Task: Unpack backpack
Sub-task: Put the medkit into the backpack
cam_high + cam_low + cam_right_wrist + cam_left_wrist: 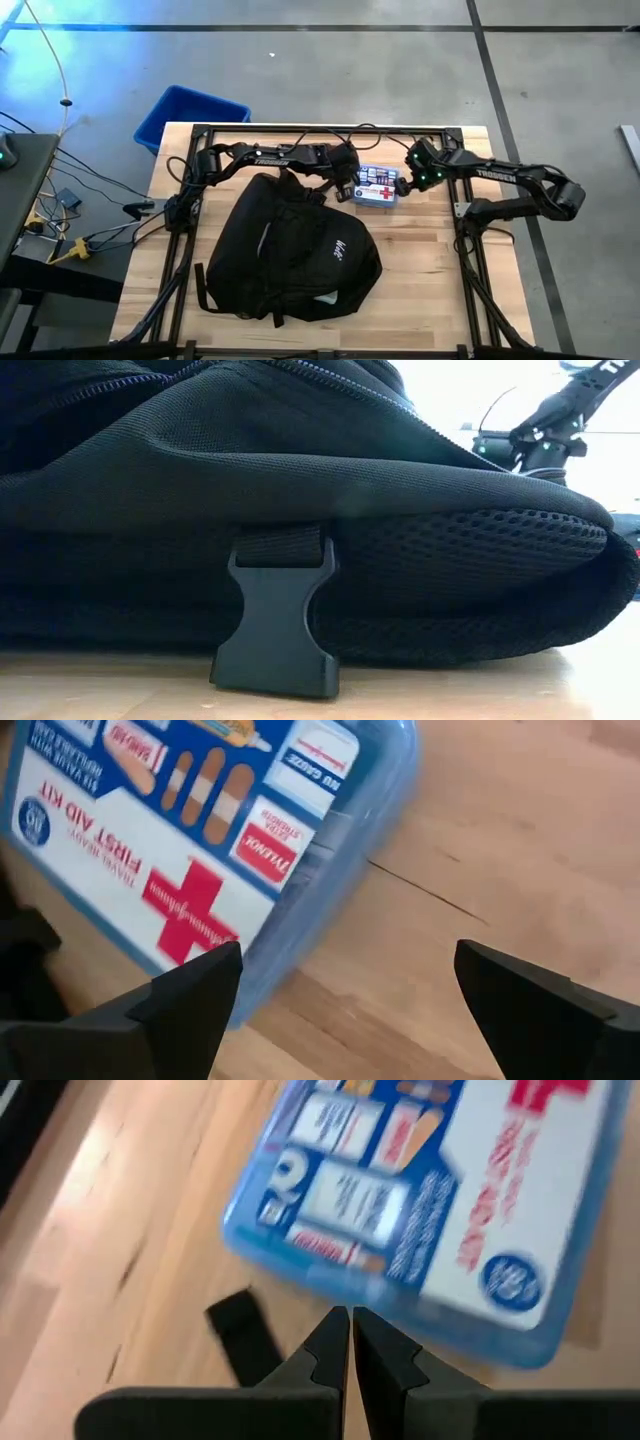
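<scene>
Backpack (pixel 290 250), the large soft black fabric one with straps and a small white logo, lies flat across the middle of our pale wooden desk (pixel 430 280); in the low view its bulk fills the frame with a black plastic buckle (pixel 272 622) resting on the wood. Just beyond its top edge sits a small blue plastic first aid kit box (pixel 377 187) with a red cross on its white label, lying on the desk apart from the bag. Our left gripper (pixel 345 180) hovers beside the box's near end, its fingers pressed together on nothing, as the left wrist view shows. Our right gripper (pixel 415 178) sits at the box's other end with its fingers spread wide and empty. A blue plastic bin (pixel 190 115) stands off the desk's far left corner. We judge that the kit is already out of the bag, so one item is unpacked. The next move probably calls for both grippers to close in on the kit and take hold of it.
</scene>
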